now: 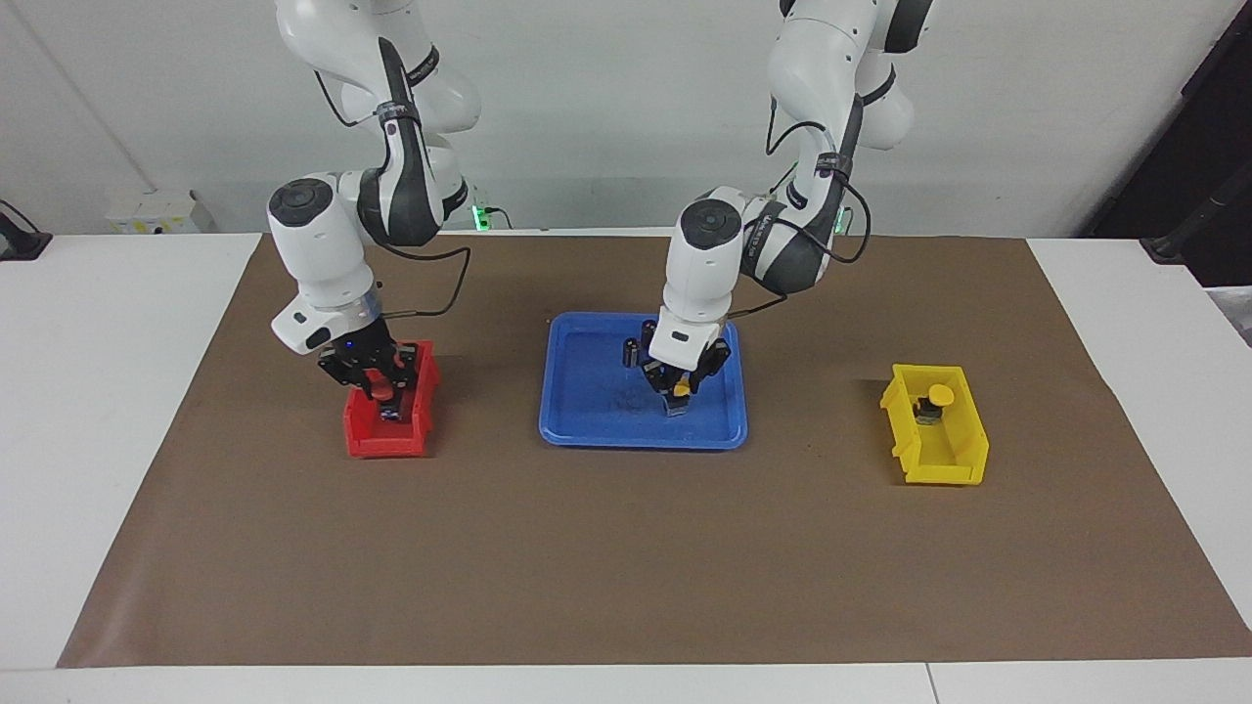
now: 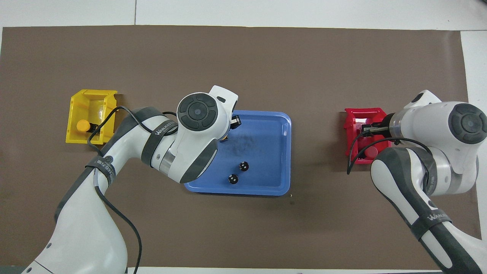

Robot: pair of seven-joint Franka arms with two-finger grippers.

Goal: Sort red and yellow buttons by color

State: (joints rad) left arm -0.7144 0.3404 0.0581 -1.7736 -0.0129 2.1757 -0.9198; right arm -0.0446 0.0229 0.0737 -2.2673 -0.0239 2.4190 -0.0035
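Facing view, left to right. Red bin (image 1: 388,416) at nine o'clock on the brown-covered counter (image 1: 626,548); right gripper (image 1: 383,383) lowered into it, closed on a red button (image 1: 378,391); second red button (image 2: 371,152) seemingly in the bin's corner, partly hidden. Centre: blue tray (image 1: 597,416), two dark cylinders (image 1: 639,344) at twelve o'clock inside; left gripper (image 1: 679,391) clamped on a yellow button (image 1: 681,390) on the tray floor. Three o'clock: yellow bin (image 1: 941,440) holding another yellow button (image 1: 939,395).

Bright, even overhead light; soft shadows, sharp focus.
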